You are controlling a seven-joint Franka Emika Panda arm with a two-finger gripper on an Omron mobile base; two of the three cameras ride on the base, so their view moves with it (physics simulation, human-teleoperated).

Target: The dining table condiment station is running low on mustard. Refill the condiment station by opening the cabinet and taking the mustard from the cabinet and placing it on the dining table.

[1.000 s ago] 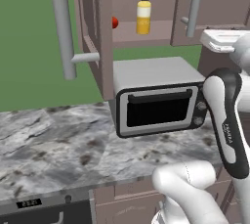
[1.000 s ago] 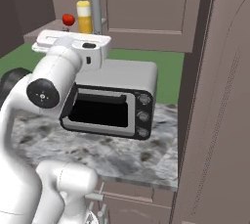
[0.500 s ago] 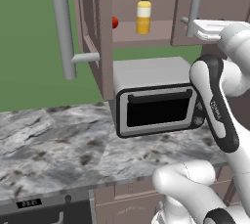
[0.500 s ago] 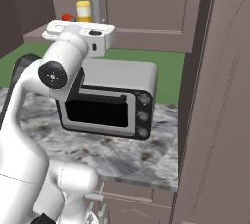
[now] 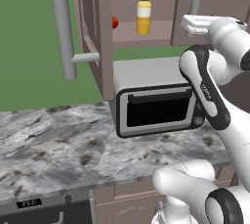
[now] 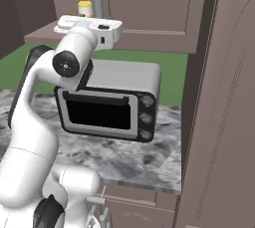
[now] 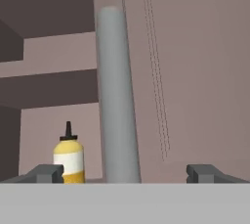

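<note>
Mauve-brown recessed panels are seen on the cabinet point(image 5: 97, 37), whose left door is standing swung open, its long grey cylindrical bar handle point(image 5: 61, 27) cut off by the top edge of the left base view. On the bottom shelf the mustard point(image 5: 143, 16) is standing upright: a small yellow squeeze bottle with a paler band and a thin black pointed nozzle. Just to its left a small red ball point(image 5: 114, 22) is being half hidden by the cabinet's open left door. Under the cabinet a boxy silver toaster oven point(image 5: 156, 100) with a dark glass door is sitting on the veined grey marble counter point(image 5: 53, 145); three round knobs are showing on it in the right base view.

The gripper point(image 7: 127, 173) is being held level in front of the right door, fingers spread wide with nothing between them. In the hand view the right door's smooth grey handle point(image 7: 116, 96) is rising between the two dark fingertips point(image 7: 46, 173), and the mustard is seen beyond, toward the left tip and apart from it. In the right base view the bottle's lower half is being hidden behind the white hand.
</note>
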